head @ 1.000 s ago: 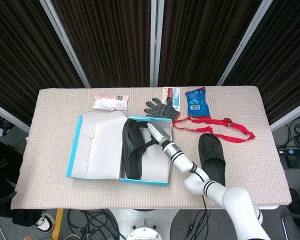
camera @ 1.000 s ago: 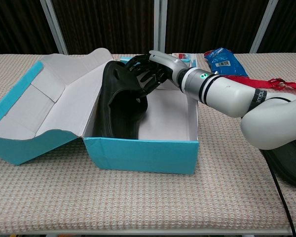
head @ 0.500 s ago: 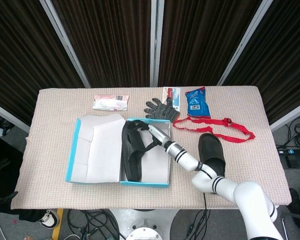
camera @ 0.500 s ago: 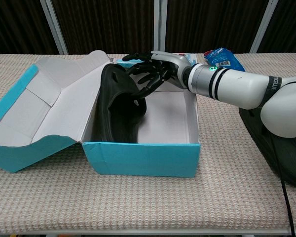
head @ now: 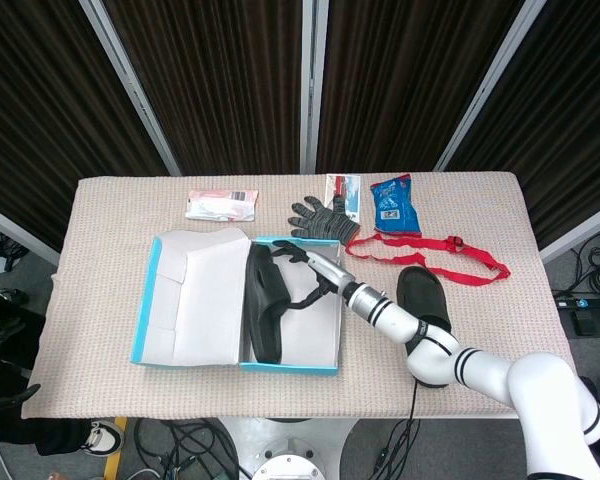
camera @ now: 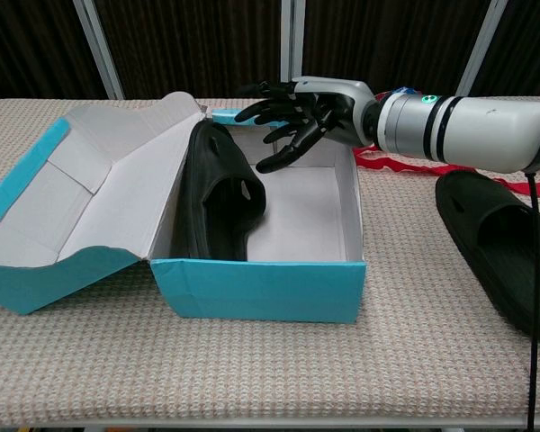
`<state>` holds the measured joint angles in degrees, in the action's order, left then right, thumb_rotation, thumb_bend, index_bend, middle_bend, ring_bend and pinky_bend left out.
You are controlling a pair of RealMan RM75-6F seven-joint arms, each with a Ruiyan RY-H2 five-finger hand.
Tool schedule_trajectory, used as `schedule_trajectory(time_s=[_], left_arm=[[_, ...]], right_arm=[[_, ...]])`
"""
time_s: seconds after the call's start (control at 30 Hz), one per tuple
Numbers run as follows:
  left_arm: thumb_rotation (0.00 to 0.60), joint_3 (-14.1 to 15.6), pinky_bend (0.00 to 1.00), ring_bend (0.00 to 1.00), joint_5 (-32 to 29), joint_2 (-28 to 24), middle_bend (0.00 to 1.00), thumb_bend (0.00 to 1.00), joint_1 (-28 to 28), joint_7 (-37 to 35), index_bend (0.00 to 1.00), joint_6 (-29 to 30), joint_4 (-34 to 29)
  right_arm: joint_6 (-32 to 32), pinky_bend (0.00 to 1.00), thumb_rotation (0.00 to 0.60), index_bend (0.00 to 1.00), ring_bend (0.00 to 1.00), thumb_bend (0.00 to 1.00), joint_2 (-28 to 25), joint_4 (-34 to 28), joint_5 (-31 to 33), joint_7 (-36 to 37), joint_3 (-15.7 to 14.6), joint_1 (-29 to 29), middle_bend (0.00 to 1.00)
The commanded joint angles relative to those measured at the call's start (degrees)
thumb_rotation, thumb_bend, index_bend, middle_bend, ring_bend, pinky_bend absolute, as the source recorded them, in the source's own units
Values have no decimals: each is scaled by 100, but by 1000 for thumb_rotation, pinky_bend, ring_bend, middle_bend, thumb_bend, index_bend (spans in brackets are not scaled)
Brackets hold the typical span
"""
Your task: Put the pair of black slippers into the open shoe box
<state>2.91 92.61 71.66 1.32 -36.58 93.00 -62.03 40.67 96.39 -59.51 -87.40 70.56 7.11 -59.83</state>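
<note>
Slipper [head: 263, 303] on edge in box [head: 320, 352], lengthwise front-to-back — right hand [camera: 308, 114] empty, fingers spread.

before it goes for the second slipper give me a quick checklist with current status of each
1. First slipper inside the shoe box: ok, it leans on its side against the left wall.
2. Right hand free of the slipper: ok, fingers apart, holding nothing, above the box.
3. Room in the box for the second one: ok, the right half of the floor is bare.
4. Second slipper reachable: ok, it lies sole down on the table right of the box.
5. Red strap clear of that slipper: cannot tell, it runs close behind its toe.
6. Left hand: cannot tell, not in view.
</note>
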Motion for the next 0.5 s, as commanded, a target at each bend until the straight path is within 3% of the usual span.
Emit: schedule_trajectory(time_s=[0.03, 0.2, 0.33, 0.4, 0.5], left_arm=[[600, 6, 70, 30, 17, -30, 126, 98, 7, 72, 175, 29, -83], [600, 5, 70, 30, 38, -81, 126, 98, 5, 204, 175, 59, -229], [600, 3, 70, 30, 51, -108, 126, 98, -8, 294, 175, 59, -323], [600, 0, 70, 30, 57, -115, 126, 98, -14, 326, 175, 62, -362], [600, 6, 70, 30, 72, -133, 126, 98, -24, 369, 175, 56, -415]], right_arm=[[190, 122, 600, 0, 0, 0, -480, -693, -30, 358, 1, 129, 119], [856, 121, 600, 0, 0, 0, -1251, -1541, -283, 654, -57, 442, 138], [1235, 121, 600, 0, 0, 0, -1997, -2146, -384, 414, -155, 722, 147], [1253, 121, 600, 0, 0, 0, -2394, -2412, -321, 60, -206, 843, 159], [1135, 127, 600, 0, 3, 8, -3030, -2813, -15, -1163, -280, 1051, 177]])
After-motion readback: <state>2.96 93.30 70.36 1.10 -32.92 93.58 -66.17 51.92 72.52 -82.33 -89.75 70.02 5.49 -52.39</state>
